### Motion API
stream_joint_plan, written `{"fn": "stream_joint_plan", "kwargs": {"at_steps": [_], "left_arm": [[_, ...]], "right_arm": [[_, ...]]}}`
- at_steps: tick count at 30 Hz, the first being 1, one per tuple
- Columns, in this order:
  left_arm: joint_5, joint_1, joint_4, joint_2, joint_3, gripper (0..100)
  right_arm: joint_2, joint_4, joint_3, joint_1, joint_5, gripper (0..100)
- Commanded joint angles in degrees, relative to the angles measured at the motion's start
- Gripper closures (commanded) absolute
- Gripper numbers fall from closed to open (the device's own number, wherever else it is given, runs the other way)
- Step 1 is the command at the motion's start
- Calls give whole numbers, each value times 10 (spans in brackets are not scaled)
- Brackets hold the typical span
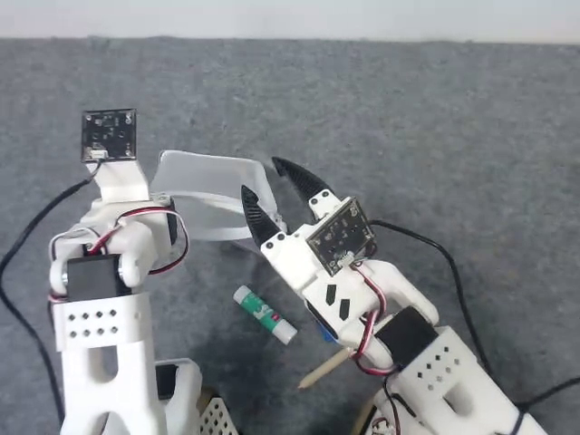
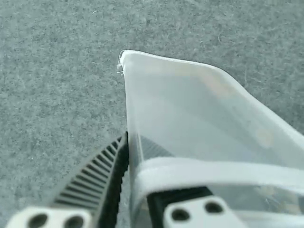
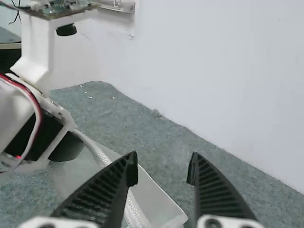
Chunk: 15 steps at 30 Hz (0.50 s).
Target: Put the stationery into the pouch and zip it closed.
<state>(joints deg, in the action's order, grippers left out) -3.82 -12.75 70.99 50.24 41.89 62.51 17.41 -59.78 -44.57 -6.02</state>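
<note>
Left of centre in the high view, the translucent pouch (image 1: 213, 199) is held up above the grey felt-like table cover (image 1: 453, 136), one edge pinched by the left gripper (image 2: 135, 142). In the left wrist view a pouch wall passes between the ribbed black fingers (image 2: 99, 175), which are closed on it just beside the white zip band. That hold looks meant to anchor the pouch and lift its mouth so something can slide in. The right gripper (image 1: 263, 181) sits just right of the pouch with its fingers spread moderately and nothing between them. From the right wrist view, its tips stand over the pouch's near rim (image 3: 152, 204). None of the stationery appears to be inside yet. A glue stick (image 1: 265, 314) with a green label lies below centre, between the two arms. A pencil (image 1: 324, 370) pokes out lower right from under the right arm. My guess is that the right arm has to fetch these, since the left is busy bracing the pouch.
</note>
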Motion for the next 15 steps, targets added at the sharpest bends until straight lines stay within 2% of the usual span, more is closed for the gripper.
{"fn": "stream_joint_plan", "kwargs": {"at_steps": [1,5,10,15], "left_arm": [[-29,-4,1,1,-15,991],[-31,-5,1,1,-16,991],[-49,-54,-10,1,-20,991],[-50,-62,-11,1,-20,991]], "right_arm": [[22,44,65,0,-8,831],[19,117,109,9,-6,831],[19,186,144,40,-6,831],[19,271,164,62,-6,831]]}}
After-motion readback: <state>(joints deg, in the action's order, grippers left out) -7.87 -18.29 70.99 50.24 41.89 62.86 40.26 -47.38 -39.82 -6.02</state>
